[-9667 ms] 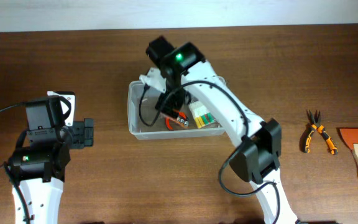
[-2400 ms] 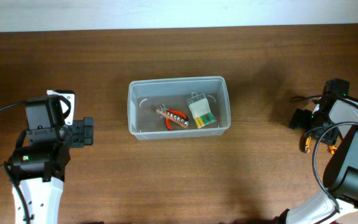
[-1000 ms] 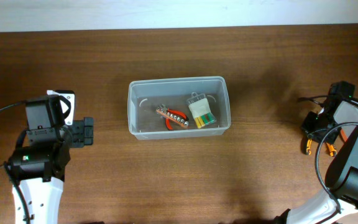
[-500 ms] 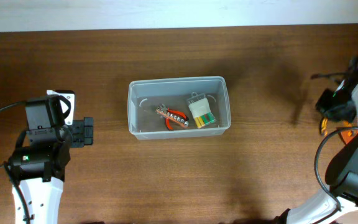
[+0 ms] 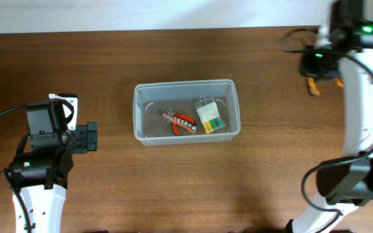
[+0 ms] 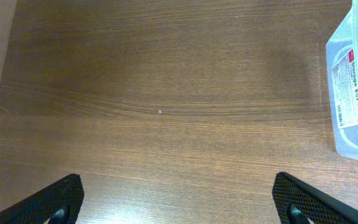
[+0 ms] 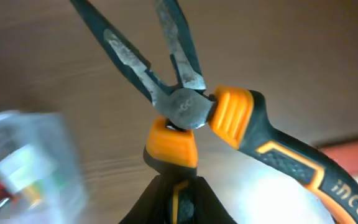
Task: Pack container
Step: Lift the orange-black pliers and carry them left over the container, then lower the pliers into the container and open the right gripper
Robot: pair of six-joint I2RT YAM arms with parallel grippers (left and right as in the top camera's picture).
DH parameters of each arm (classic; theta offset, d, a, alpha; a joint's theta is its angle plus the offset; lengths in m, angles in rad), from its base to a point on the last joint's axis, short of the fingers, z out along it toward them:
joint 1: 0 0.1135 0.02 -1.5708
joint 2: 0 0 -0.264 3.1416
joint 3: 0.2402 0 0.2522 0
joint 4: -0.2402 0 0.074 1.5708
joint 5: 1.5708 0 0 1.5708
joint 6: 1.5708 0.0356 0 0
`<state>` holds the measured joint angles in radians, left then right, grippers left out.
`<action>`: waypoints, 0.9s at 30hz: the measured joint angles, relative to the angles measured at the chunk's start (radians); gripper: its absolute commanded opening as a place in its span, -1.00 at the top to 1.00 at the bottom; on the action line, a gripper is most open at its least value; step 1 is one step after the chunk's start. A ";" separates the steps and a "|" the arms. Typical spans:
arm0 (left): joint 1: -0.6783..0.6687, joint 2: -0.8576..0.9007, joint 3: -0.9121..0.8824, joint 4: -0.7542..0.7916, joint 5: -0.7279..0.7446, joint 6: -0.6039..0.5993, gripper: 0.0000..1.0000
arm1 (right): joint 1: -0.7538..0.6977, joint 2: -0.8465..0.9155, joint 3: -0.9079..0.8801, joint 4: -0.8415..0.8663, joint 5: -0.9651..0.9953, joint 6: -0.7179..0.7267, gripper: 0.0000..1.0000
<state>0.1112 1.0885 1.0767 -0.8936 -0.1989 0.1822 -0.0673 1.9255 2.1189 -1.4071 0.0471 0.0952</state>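
Container (image 5: 136, 113) sits in the middle of the desk (image 5: 271, 168), cut off in left wrist view. Right gripper (image 7: 174, 198) clamps pliers (image 7: 185, 109), fingers pretty much hidden. Left gripper (image 6: 179, 200) gapes wide, just fingertips showing.

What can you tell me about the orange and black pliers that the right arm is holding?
The pliers are long-nosed: two slim, dull grey metal jaws, spread apart, meet at a round pivot. The handles are black with orange grips; one carries printed lettering. The right gripper clamps one handle, the other sticks out free. They appear lifted off the table.
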 measured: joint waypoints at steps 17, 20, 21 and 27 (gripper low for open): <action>0.000 0.000 0.000 0.000 0.000 0.000 -0.98 | 0.573 0.001 0.020 0.107 -0.011 -0.108 0.62; 0.000 0.000 0.000 -0.005 0.000 0.000 -0.98 | 0.608 0.006 0.020 0.120 -0.011 -0.107 0.61; 0.000 0.000 0.000 -0.008 0.000 0.000 -0.98 | 0.613 0.010 0.020 0.123 -0.011 -0.107 0.60; 0.000 0.000 0.000 -0.027 0.000 0.000 -0.98 | 0.611 0.030 0.019 0.136 -0.011 -0.098 0.45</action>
<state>0.1108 1.0885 1.0767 -0.9203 -0.1989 0.1822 0.5434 1.9556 2.1384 -1.2709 0.0357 -0.0032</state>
